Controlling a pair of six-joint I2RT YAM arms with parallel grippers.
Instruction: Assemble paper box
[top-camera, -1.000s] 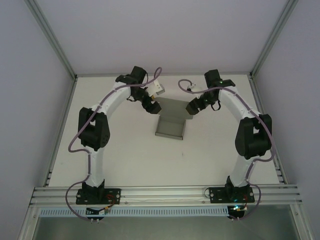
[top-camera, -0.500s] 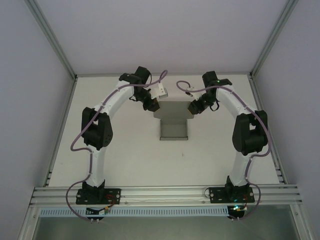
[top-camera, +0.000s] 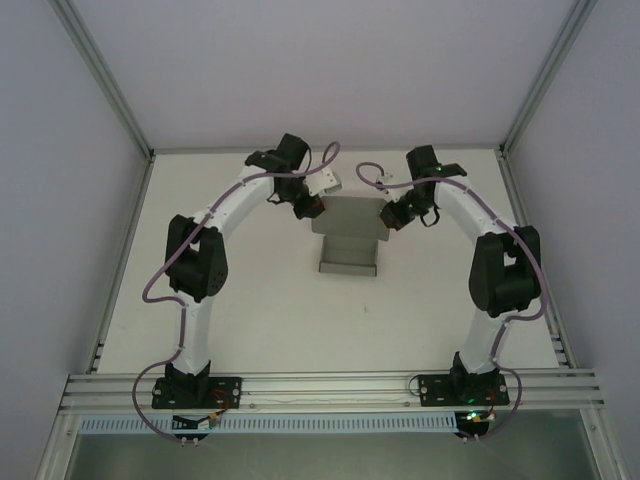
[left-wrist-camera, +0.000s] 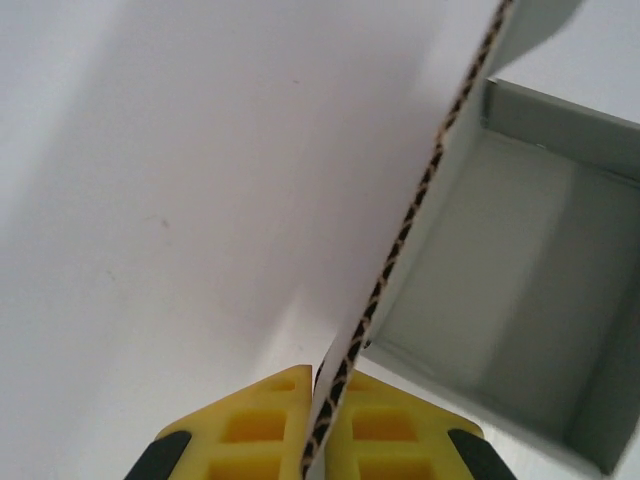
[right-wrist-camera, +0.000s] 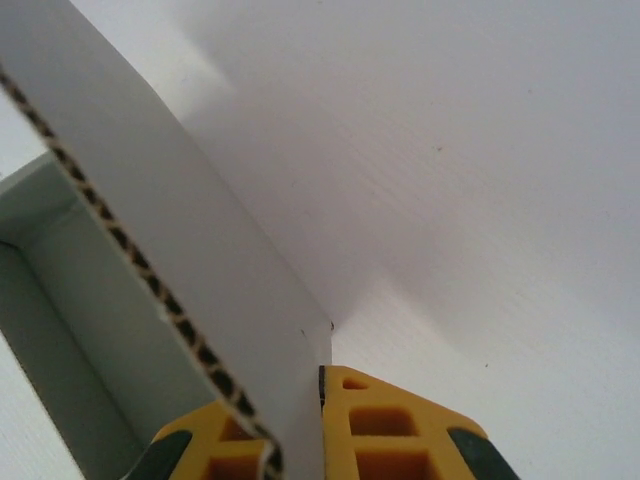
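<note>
The paper box (top-camera: 348, 236) is grey corrugated cardboard, partly folded, lying at the middle of the white table toward the back. My left gripper (top-camera: 312, 208) is shut on the left end of its raised lid; in the left wrist view the lid's fluted edge (left-wrist-camera: 400, 240) runs up from between the yellow fingers (left-wrist-camera: 262, 430), with the box's open inside (left-wrist-camera: 520, 290) to the right. My right gripper (top-camera: 388, 214) is shut on the right end of the lid, pinched between its yellow fingers (right-wrist-camera: 390, 430); the box's inside (right-wrist-camera: 60, 300) lies to the left.
The white table (top-camera: 260, 310) stretches toward me from the box. Aluminium frame posts (top-camera: 100, 70) stand at the back corners with pale walls behind. A metal rail (top-camera: 330, 388) carries both arm bases at the near edge.
Both grippers closed on the ends of the box's lid. The box sits about where it was, and its far part still stands raised between the grippers.
</note>
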